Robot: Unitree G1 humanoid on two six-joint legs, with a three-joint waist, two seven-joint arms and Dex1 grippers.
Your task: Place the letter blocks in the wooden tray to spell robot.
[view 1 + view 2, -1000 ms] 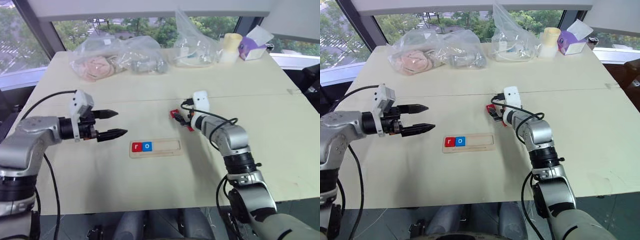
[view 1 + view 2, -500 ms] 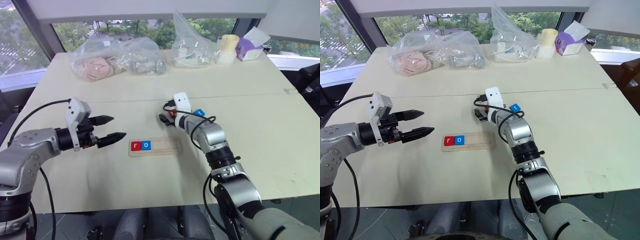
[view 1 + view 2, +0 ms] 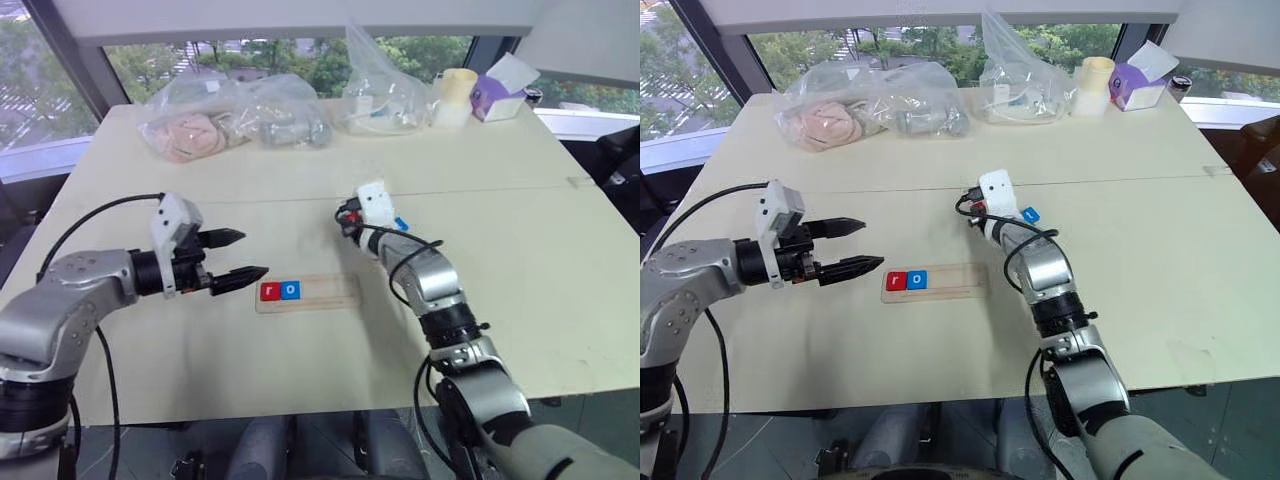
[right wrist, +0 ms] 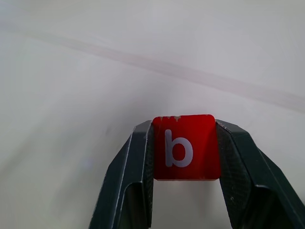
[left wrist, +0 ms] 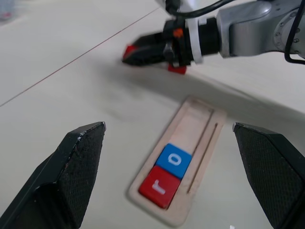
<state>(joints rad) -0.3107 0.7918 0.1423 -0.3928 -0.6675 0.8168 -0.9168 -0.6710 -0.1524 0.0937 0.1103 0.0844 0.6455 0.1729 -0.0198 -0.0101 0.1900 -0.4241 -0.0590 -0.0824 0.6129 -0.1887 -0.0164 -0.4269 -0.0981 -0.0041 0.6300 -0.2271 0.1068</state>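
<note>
Nearest to me, my left gripper (image 3: 240, 255) hovers above the table (image 3: 560, 250) with its two black fingers spread wide and nothing between them; it has eased a little toward the wooden tray (image 3: 308, 293) since a second ago and now points at the tray's left end from just beside it.

The tray lies flat in the middle of the table, as it did before. A red r block (image 3: 271, 291) sits at the left end of its recess with a blue o block (image 3: 290, 290) touching it on the right; the remaining stretch of the recess is bare wood.

Beyond the tray, my right gripper (image 4: 186, 157) is where the change is. A second ago it was open and low over the loose blocks; now its fingers are clamped on the two sides of a red b block (image 4: 186, 147), the white letter facing the wrist camera, and the block is lifted off the table. In the left wrist view another red block (image 5: 177, 69) lies on the table under that gripper. A blue block (image 3: 1031, 214) lies on the table just to the right of that wrist, uncovered since the arm shifted.

At the far edge, clear plastic bags (image 3: 235, 118) and a purple box (image 3: 497, 98) sit unchanged.
</note>
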